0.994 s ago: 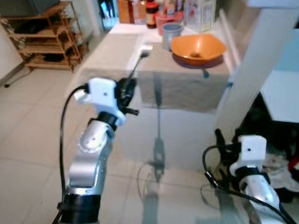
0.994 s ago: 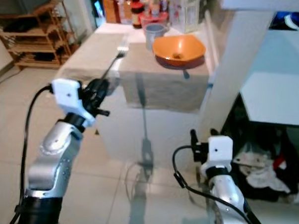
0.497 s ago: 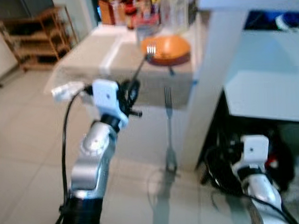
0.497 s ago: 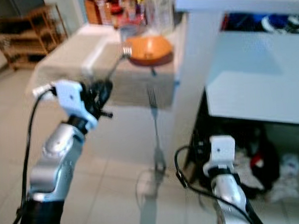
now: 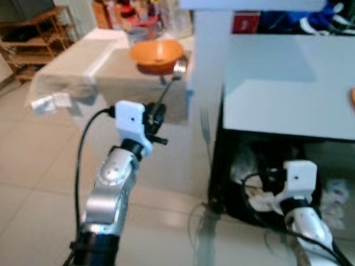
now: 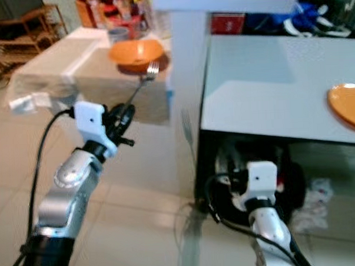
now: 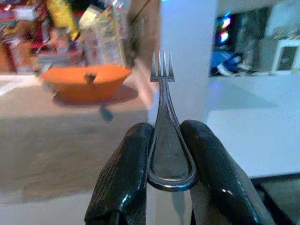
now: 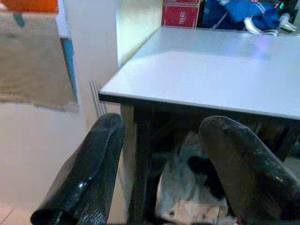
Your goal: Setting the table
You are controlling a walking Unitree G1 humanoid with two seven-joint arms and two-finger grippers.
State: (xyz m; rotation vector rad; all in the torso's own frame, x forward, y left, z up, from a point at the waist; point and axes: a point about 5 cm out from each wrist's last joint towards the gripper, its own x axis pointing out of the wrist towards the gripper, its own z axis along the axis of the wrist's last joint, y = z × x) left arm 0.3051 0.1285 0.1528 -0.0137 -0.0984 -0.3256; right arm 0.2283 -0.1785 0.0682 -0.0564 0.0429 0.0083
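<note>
From the left wrist view, the left gripper (image 7: 169,154) is clenched on the handle end of a single silver metal fork (image 7: 163,117), tines up; the head views show that fork (image 5: 170,81) held raised in the air, in front of a white pillar (image 5: 209,78). Behind it one orange bowl (image 5: 157,54) sits on a beige cloth-covered surface (image 5: 86,69). The right eye view catches the edge of what looks like an orange plate (image 6: 348,105) on the pale grey surface (image 6: 270,88). The right gripper (image 8: 161,173) hangs low, fingers spread apart and empty, facing that surface's edge.
</note>
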